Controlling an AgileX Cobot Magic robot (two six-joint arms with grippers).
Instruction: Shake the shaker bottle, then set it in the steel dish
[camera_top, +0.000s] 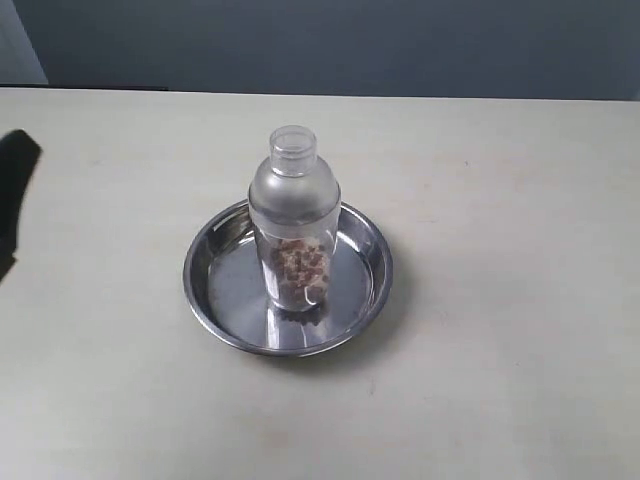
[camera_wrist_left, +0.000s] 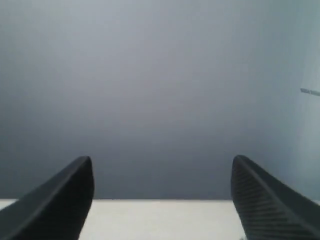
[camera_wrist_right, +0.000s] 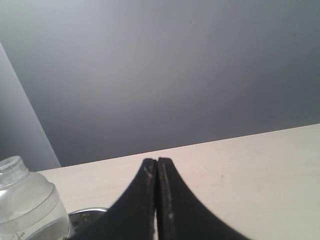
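The shaker bottle (camera_top: 293, 225) stands upright inside the steel dish (camera_top: 228, 290) in the middle of the table, with brown pellets in its lower part and its cap on. Nothing touches it. My left gripper (camera_wrist_left: 162, 160) is open, its two fingers wide apart with only the table edge and grey wall between them. Only a dark piece of the left arm (camera_top: 14, 190) shows in the exterior view, far left of the dish. My right gripper (camera_wrist_right: 157, 161) is shut with nothing in it, beside the bottle (camera_wrist_right: 25, 200) and the dish rim (camera_wrist_right: 89, 212). It is out of the exterior view.
The pale table (camera_top: 500, 300) stretches around the dish on all sides. A grey wall (camera_top: 330, 45) runs behind the table's far edge.
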